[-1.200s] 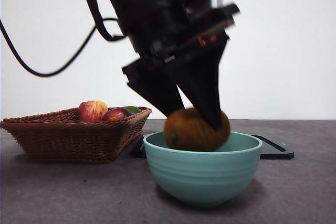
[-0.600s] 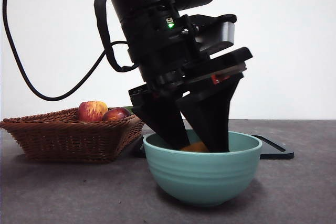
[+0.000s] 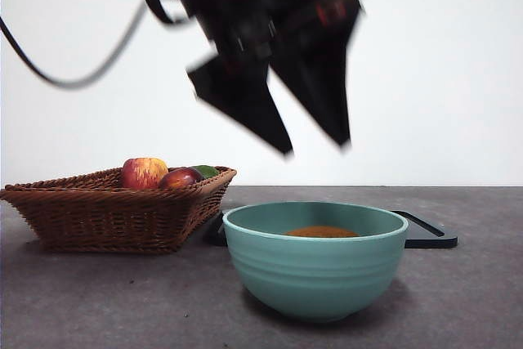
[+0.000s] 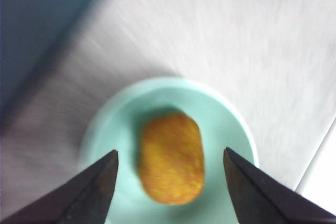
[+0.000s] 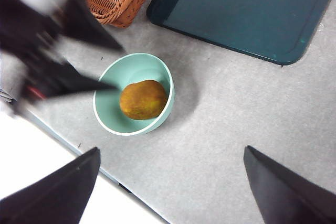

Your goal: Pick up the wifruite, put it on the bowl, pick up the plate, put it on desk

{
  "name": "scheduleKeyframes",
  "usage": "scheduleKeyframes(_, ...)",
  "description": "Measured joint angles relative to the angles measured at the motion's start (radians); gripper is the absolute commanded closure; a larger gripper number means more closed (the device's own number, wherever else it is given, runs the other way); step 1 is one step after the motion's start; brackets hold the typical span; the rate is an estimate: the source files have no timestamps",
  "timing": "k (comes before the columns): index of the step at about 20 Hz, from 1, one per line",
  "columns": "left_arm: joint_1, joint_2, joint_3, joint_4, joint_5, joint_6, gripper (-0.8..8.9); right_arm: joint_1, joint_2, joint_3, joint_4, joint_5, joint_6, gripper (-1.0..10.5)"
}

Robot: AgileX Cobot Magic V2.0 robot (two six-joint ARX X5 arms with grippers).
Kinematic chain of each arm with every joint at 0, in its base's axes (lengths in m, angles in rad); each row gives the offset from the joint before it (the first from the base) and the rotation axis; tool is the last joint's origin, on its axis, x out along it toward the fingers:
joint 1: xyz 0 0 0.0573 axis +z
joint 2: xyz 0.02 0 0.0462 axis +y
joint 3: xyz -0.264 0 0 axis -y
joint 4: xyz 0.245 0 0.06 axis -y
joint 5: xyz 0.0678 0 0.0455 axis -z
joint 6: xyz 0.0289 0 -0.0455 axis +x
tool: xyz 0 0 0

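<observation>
Wifruite (image 3: 321,231) lying inside bowl (image 3: 315,271) on counter (image 3: 98,300), free of any grip. Left gripper (image 3: 315,149) above bowl, fingers partly open, empty. Right gripper (image 5: 170,192) high over counter, fingers wide apart, empty. Basket (image 3: 114,214) left of bowl; tray (image 5: 241,11) beyond.
</observation>
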Motion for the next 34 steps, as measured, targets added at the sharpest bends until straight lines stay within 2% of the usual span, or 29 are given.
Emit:
scheduleKeyframes(7,0.158,-0.327,0.001,-0.013,-0.003,-0.075,4.93,0.000,0.000,0.000,0.000,0.000,0.000,5.1)
scheduleKeyframes(11,0.294,-0.475,0.000,-0.109,-0.003,-0.089,4.93,0.000,0.000,0.000,0.004,0.000,0.000,5.1)
scheduleKeyframes(15,0.390,-0.648,-0.113,-0.154,0.001,-0.090,5.01,0.000,0.000,0.000,0.025,0.000,0.000,5.1)
scheduleKeyframes(19,0.406,-0.832,-0.301,-0.174,0.080,-0.124,5.01,0.000,0.011,0.000,0.044,0.000,0.000,5.1)
scheduleKeyframes(22,0.406,-0.921,-0.393,-0.231,0.223,-0.141,5.01,0.000,0.039,0.000,0.044,0.000,0.001,5.1)
scheduleKeyframes(25,0.406,-0.961,-0.407,-0.298,0.360,-0.134,5.01,0.000,0.066,0.000,0.044,0.000,0.001,5.1)
scheduleKeyframes(34,0.406,-0.975,-0.407,-0.306,0.391,-0.112,5.01,0.040,0.100,0.000,0.044,0.000,0.010,5.1)
